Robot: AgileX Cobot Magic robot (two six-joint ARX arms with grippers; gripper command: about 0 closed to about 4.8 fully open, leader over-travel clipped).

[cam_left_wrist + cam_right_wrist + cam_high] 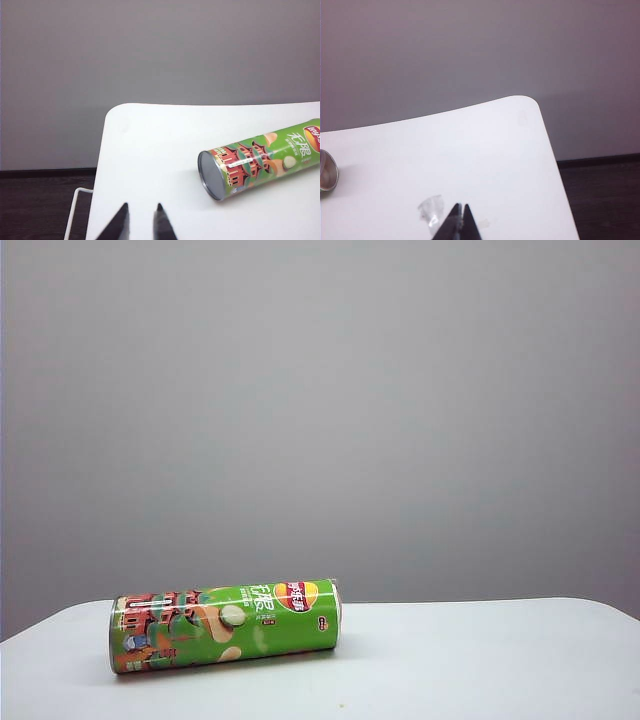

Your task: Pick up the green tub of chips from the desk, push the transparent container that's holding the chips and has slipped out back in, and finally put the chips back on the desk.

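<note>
The green tub of chips (226, 625) lies on its side on the desk (480, 660), well ahead of the left gripper (141, 214) — its fingers slightly parted, empty. The right gripper (460, 212) is clenched on nothing — a crumpled clear scrap (432, 209) sits just beside it.

A plain grey wall (320, 390) fills the background, meeting a dark floor (605, 200) under soft, even light.

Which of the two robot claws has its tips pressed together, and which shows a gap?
The right gripper is shut, tips touching above the desk. The left gripper shows a small gap; the green tub of chips lies nearby.
</note>
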